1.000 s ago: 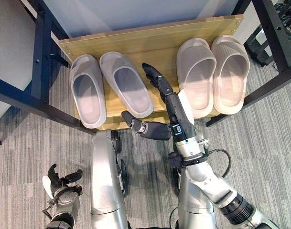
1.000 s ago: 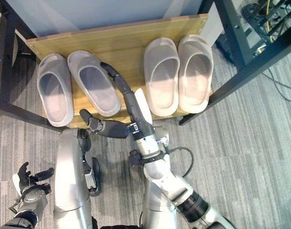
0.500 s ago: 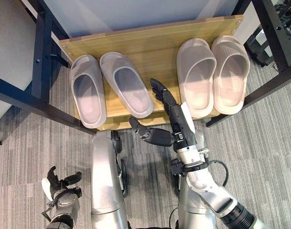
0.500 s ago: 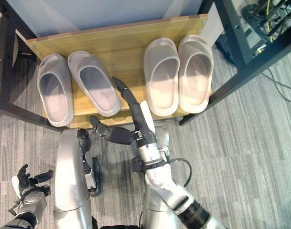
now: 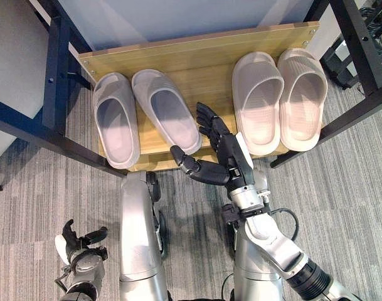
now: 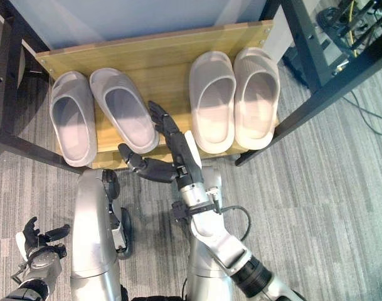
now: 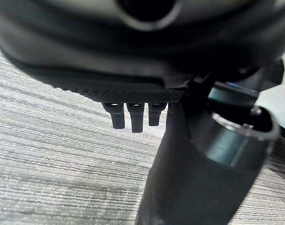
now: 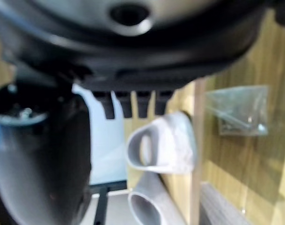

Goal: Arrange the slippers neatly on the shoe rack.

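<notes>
Four slippers lie on the shoe rack (image 5: 197, 53): the left pair (image 5: 143, 116) is splayed, the right pair (image 5: 281, 100) is parallel. The right robot hand (image 5: 219, 147) is spread and empty beside the tilted slipper (image 5: 167, 111); its heel should be nudged gently leftward. The left robot hand (image 5: 78, 241) hangs relaxed, holding nothing.

Even, fairly bright indoor light falls from above on the wooden shelf (image 5: 178, 53) and the grey carpet (image 5: 341, 200), with no hard glare; the slippers (image 5: 165, 110) carry soft shade inside their openings, and a faint shadow lies on the carpet at about 6 o'clock. Both head views are crisp across the middle, while the dark frame bars (image 5: 49, 75) at 9 and 3 o'clock splay outward. Both wrist views are blurred up close: the right robot hand (image 8: 133, 105) and the left robot hand (image 7: 133, 117) show as dark, soft shapes.
</notes>
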Tool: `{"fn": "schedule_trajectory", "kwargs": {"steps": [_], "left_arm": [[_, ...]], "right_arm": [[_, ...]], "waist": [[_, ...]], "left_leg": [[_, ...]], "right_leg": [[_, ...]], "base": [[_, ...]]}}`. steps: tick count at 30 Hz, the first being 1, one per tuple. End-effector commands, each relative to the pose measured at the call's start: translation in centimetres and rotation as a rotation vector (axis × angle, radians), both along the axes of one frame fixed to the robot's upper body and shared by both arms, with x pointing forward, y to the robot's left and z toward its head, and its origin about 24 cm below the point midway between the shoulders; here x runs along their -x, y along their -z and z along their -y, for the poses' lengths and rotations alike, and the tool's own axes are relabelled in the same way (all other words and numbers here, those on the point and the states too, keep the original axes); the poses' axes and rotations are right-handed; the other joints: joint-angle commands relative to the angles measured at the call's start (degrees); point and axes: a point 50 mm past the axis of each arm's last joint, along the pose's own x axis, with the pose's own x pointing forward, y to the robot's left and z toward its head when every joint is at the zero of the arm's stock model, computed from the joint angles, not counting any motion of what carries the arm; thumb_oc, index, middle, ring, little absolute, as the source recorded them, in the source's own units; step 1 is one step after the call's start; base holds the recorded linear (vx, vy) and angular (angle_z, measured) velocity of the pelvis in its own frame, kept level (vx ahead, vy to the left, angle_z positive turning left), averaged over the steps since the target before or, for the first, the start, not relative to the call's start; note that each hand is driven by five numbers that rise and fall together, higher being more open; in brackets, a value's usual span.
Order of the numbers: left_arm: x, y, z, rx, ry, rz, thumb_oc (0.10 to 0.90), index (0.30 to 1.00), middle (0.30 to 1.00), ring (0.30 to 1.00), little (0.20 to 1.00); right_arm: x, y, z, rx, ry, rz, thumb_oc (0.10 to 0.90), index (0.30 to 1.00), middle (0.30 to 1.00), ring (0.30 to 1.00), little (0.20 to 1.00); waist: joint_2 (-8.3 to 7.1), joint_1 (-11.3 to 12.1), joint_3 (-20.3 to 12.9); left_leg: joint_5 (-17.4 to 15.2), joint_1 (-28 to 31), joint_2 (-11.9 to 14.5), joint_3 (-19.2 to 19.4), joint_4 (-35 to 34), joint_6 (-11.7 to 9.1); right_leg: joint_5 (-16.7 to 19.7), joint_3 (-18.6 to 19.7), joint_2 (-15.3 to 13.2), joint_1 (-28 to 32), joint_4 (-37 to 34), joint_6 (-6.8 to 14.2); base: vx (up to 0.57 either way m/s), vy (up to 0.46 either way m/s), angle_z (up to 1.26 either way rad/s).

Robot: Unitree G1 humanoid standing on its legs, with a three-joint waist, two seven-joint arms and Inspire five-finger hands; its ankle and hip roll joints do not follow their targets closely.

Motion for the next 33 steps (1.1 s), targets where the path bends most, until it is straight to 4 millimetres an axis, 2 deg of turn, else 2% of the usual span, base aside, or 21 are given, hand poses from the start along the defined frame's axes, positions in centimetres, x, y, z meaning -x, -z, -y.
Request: {"fn": "schedule_trajectory", "kwargs": {"steps": [1,13,33], "left_arm": [[0.7,-1.2,-2.4,-0.101,-0.039,0.002,0.800,0.900,0.900,0.900,0.900],[0.4,-1.5,-2.6,-0.098,-0.032,0.012,0.800,0.900,0.900,0.900,0.900],[0.1,-1.5,-2.6,-0.089,-0.011,0.007,0.800,0.900,0.900,0.900,0.900]], "right_arm": [[1.9,-2.7,-2.4,-0.136,-0.198,0.091,0.800,0.900,0.900,0.900,0.900],[1.3,-3.3,-3.4,-0.136,-0.264,0.085,0.800,0.900,0.900,0.900,0.900],[1.8,-4.3,-5.5,-0.141,-0.416,0.088,0.800,0.900,0.900,0.900,0.900]], "waist": [[-0.25,4.86,-1.87],[-0.11,5.23,-1.87],[-0.04,5.93,-1.87]], "left_leg": [[0.97,0.37,-3.76,0.40,-3.58,4.32],[1.16,0.37,-3.77,0.34,-3.55,4.13],[1.27,0.37,-3.87,0.20,-3.38,3.92]], "right_leg": [[3.51,1.16,-2.34,2.84,-1.13,-7.49],[3.61,1.15,-2.24,2.84,-0.95,-7.50],[3.64,1.00,-2.23,2.84,-0.78,-7.48]], "base": [[0.00,0.000,0.00],[0.00,0.000,0.00],[0.00,0.000,0.00]]}}
